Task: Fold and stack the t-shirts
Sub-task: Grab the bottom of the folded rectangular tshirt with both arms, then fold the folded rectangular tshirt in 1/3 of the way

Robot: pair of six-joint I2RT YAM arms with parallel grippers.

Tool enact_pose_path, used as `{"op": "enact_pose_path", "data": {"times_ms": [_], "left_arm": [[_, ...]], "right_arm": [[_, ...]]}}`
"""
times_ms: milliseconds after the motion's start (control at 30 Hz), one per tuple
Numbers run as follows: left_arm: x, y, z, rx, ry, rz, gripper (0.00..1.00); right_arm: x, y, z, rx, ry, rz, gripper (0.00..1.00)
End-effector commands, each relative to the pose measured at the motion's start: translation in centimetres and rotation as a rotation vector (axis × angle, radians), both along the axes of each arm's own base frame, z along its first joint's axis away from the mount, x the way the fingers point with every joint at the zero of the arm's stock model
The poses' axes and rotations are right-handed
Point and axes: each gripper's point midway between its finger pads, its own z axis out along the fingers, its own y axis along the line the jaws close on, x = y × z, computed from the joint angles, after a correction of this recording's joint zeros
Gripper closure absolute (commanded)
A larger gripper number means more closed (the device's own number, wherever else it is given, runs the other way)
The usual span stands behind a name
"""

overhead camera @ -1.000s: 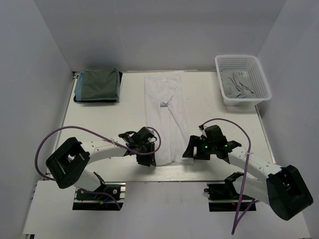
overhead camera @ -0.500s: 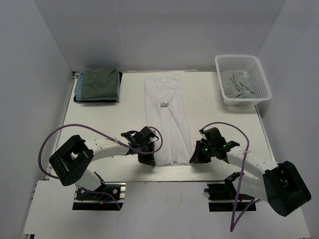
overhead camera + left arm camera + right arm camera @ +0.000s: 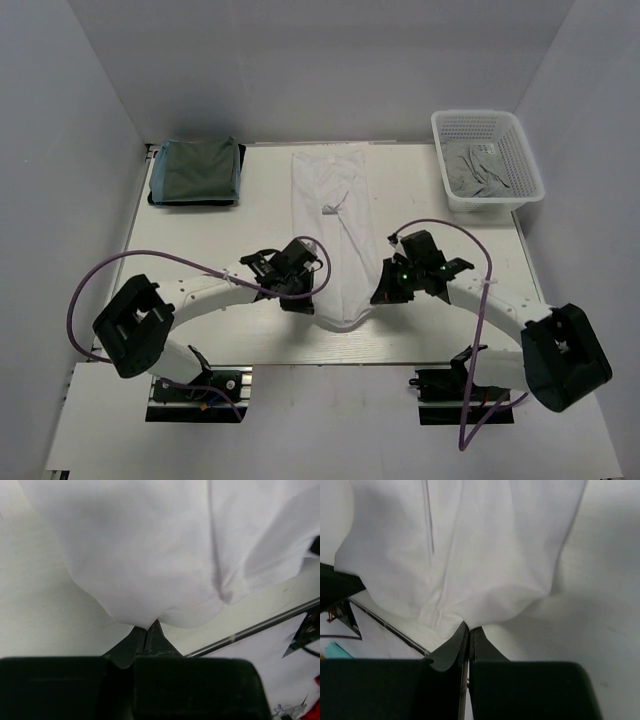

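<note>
A long white t-shirt, folded into a narrow strip, lies down the middle of the table. Its near end is raised off the table and sags between my two grippers. My left gripper is shut on the near left corner of the hem, and the left wrist view shows the cloth pinched at the tips. My right gripper is shut on the near right corner, with white cloth bunched at its tips. A folded green t-shirt lies at the far left.
A white mesh basket at the far right holds a crumpled grey t-shirt. The table's near edge with its metal rail runs just on the near side of both grippers. White walls stand on three sides of the table.
Both grippers have closed on the white shirt's near hem corners and moved a little away from the near edge, lifting the hem so it droops between them.
</note>
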Motion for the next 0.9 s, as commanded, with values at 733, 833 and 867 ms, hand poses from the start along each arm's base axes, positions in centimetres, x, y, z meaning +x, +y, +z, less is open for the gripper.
{"op": "enact_pose_path", "data": {"times_ms": [733, 833, 867], "left_arm": [[22.3, -0.5, 9.1, 0.092, -0.422, 0.271, 1.00], [23.6, -0.1, 9.0, 0.073, -0.412, 0.280, 1.00], [23.8, -0.4, 8.6, 0.071, -0.403, 0.274, 1.00]], "right_arm": [[21.4, 3.1, 8.8, 0.017, -0.333, -0.106, 1.00], [22.9, 3.2, 8.8, 0.024, -0.337, -0.107, 1.00], [23.0, 3.4, 8.8, 0.031, -0.334, -0.101, 1.00]]}}
